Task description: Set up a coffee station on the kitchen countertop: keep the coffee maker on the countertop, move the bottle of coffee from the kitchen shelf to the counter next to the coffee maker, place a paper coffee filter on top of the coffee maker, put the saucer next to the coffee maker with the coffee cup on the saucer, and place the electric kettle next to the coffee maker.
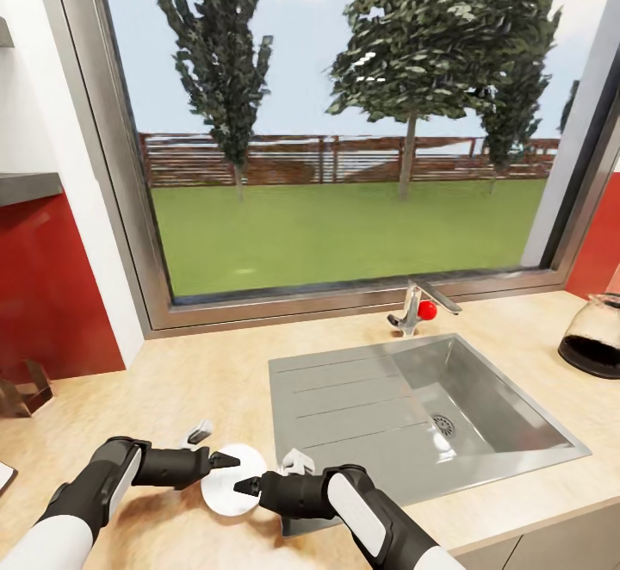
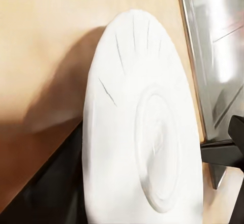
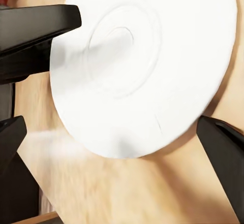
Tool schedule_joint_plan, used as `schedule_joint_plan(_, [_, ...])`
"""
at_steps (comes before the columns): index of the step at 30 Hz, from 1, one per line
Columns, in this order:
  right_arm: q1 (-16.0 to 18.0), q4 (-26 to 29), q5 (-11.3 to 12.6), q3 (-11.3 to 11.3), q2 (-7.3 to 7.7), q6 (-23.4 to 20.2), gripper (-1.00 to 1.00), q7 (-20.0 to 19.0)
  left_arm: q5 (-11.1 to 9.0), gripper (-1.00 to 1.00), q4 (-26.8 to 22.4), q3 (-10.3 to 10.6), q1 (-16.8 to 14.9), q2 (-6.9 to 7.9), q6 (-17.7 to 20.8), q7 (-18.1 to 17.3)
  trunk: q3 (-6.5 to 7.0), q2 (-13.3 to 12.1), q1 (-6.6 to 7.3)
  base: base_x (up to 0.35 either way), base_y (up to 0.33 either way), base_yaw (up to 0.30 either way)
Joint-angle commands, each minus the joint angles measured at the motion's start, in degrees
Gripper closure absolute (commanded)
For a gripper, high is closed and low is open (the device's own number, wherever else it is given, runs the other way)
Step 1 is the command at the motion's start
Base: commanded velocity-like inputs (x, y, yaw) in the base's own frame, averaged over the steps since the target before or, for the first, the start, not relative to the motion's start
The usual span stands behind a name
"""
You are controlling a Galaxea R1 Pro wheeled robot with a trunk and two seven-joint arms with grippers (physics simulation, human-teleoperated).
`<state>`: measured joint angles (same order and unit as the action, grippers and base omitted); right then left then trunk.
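The white saucer (image 1: pixel 231 482) sits low over the light-wood kitchen countertop (image 1: pixel 215 363), just left of the sink's front corner. My left gripper (image 1: pixel 226 460) is shut on the saucer's rim from the left. In the left wrist view the saucer (image 2: pixel 152 132) looms close, with one dark finger (image 2: pixel 51 193) under it. My right gripper (image 1: pixel 248 486) stands open at the opposite rim. Its fingers (image 3: pixel 223 163) are spread wide beside the saucer (image 3: pixel 142 61), not touching it. The coffee maker (image 1: pixel 594 337), rounded glass with dark coffee in its bottom, stands at the counter's far right, partly cut off.
An inset steel sink (image 1: pixel 430 415) lies right of the saucer, with a faucet (image 1: pixel 413 307) and red knob behind it. A big window backs the counter. A grey shelf (image 1: pixel 26 187) and a brown stand (image 1: pixel 21 389) are at the left, by a red wall.
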<state>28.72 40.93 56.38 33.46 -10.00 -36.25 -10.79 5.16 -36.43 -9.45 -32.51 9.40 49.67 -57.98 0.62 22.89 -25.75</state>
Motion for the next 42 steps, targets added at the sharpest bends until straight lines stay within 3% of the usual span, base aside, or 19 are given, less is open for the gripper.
schedule_joint_plan(1, [0.0, -0.1, -0.7, 0.0, 0.00, 0.0, -1.00, -0.1, 0.7, 1.00, 0.0, -0.3, 0.0, -0.06, 0.3, -0.5, -0.03, 0.0, -0.03, 0.000, 0.000, 0.000])
schedule_joint_plan(17, [0.0, 0.3, -0.7, 0.0, 0.00, 0.0, -1.00, -0.1, 0.6, 1.00, -0.7, -0.3, 0.0, 0.37, 0.7, -0.6, -0.03, 0.0, -0.03, 0.000, 0.000, 0.000])
schedule_joint_plan(23, [0.0, 5.2, -0.7, 0.0, 0.00, -0.1, -1.00, -0.1, 0.9, 1.00, -0.8, -0.8, -0.9, 0.74, 0.9, -0.4, -0.03, 0.0, -0.03, 0.000, 0.000, 0.000])
schedule_joint_plan(25, [0.0, 7.0, -0.7, 0.0, 0.00, -0.1, -1.00, -0.1, 0.6, 1.00, -1.0, -1.0, -2.2, 1.68, 1.0, -0.6, -0.03, 0.0, -0.03, 0.000, 0.000, 0.000])
schedule_joint_plan(28, [0.0, 7.5, -0.7, -0.4, 0.00, -0.1, -1.00, -0.1, -0.8, 1.00, -1.0, -1.1, -5.8, 4.44, 1.3, -0.8, -0.03, 0.0, -0.03, 0.000, 0.000, 0.000])
schedule_joint_plan(29, [0.0, 7.5, -0.7, -0.6, 0.00, -0.1, -1.00, -0.1, -2.0, 1.00, -1.0, -1.1, -6.4, 5.44, 1.3, -0.8, -0.03, 0.0, -0.03, 0.000, 0.000, 0.000])
schedule_joint_plan(30, [0.0, 8.7, -0.7, -0.8, 0.00, -0.1, -1.00, -0.2, -4.5, 1.00, -1.0, -1.0, -7.2, 7.54, 1.3, -0.8, -0.03, 0.0, -0.03, 0.000, 0.000, 0.000])
schedule_joint_plan(33, [0.0, 11.0, -0.7, -1.2, 0.00, -0.1, -1.00, -0.2, -6.5, 1.00, -1.0, -1.0, -8.2, 10.04, 1.3, -0.8, -0.03, 0.0, -0.03, 0.000, 0.000, 0.000])
schedule_joint_plan(35, [0.0, 13.3, -0.7, -2.5, 0.00, -0.1, -1.00, -0.1, -7.4, 1.00, -1.0, -1.0, -9.2, 11.46, 1.3, -0.8, -0.03, 0.0, -0.03, 0.000, 0.000, 0.000])
schedule_joint_plan(36, [0.0, 16.2, -0.8, -4.9, 0.00, -0.1, -1.00, -0.2, -8.3, 1.00, -1.0, -1.1, -9.8, 12.48, 1.3, -0.8, -0.03, 0.0, -0.03, 0.000, 0.000, 0.000])
schedule_joint_plan(42, [0.0, 21.2, -0.9, -5.9, 0.00, -0.1, -1.00, -0.2, -8.6, 1.00, -0.9, -1.0, -10.7, 13.18, 1.4, -0.8, -0.03, 0.0, -0.03, 0.000, 0.000, 0.000])
